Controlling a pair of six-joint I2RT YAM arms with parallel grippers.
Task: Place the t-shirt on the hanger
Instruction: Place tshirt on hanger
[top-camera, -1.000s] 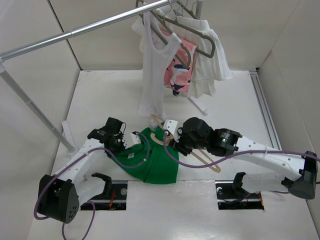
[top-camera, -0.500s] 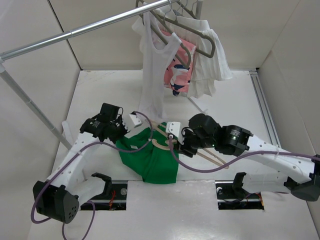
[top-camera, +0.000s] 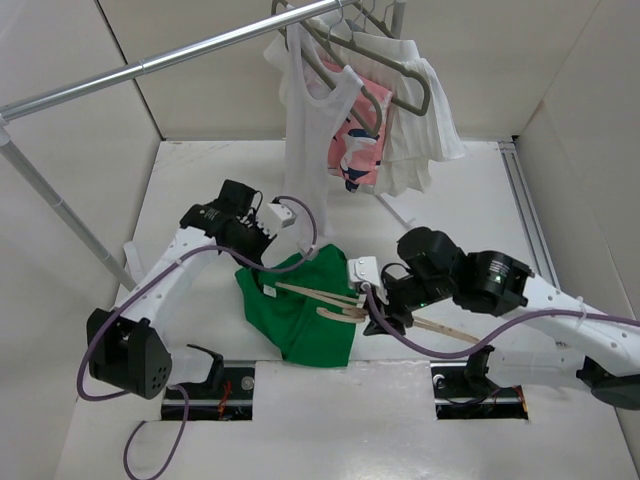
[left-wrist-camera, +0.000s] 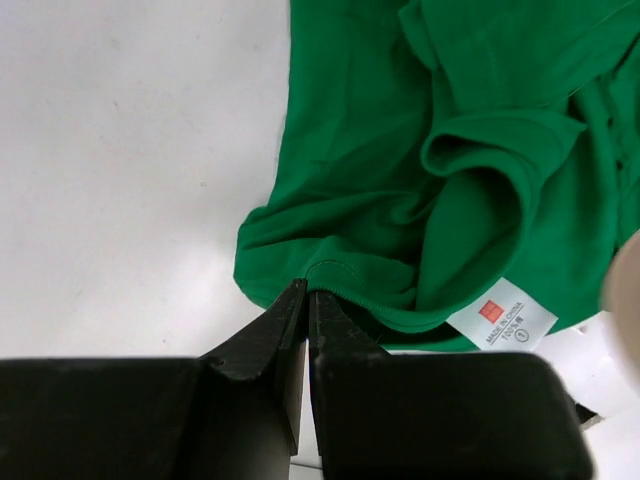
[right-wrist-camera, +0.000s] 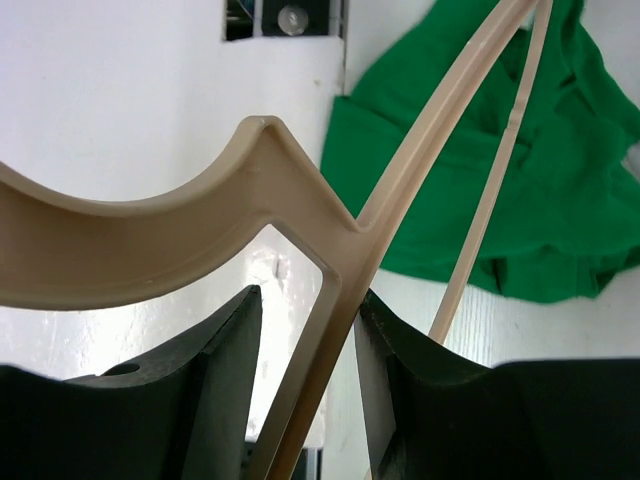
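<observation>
The green t-shirt (top-camera: 305, 310) lies crumpled on the white table between the arms; its white neck label (left-wrist-camera: 500, 315) faces up. My left gripper (top-camera: 262, 258) is at the shirt's far left edge, and in the left wrist view it (left-wrist-camera: 306, 290) is shut on a stitched edge of the t-shirt (left-wrist-camera: 400, 150). My right gripper (top-camera: 372, 310) is shut on the beige hanger (top-camera: 310, 293), which lies across the shirt and sticks out to the right. In the right wrist view the hanger (right-wrist-camera: 420, 130) runs between the jaws of my right gripper (right-wrist-camera: 307, 293), over the t-shirt (right-wrist-camera: 540, 200).
A clothes rail crosses the back with a white tank top (top-camera: 300, 150), a pink patterned garment (top-camera: 355, 150) and a white garment (top-camera: 425, 130) on grey-brown hangers (top-camera: 405, 85). The rack's slanted pole (top-camera: 60, 205) and foot (top-camera: 135, 265) stand at the left.
My left gripper has moved farther back and right, pulling the shirt edge with it. My right gripper has moved right and nearer with the hanger, whose arm now lies across the shirt.
</observation>
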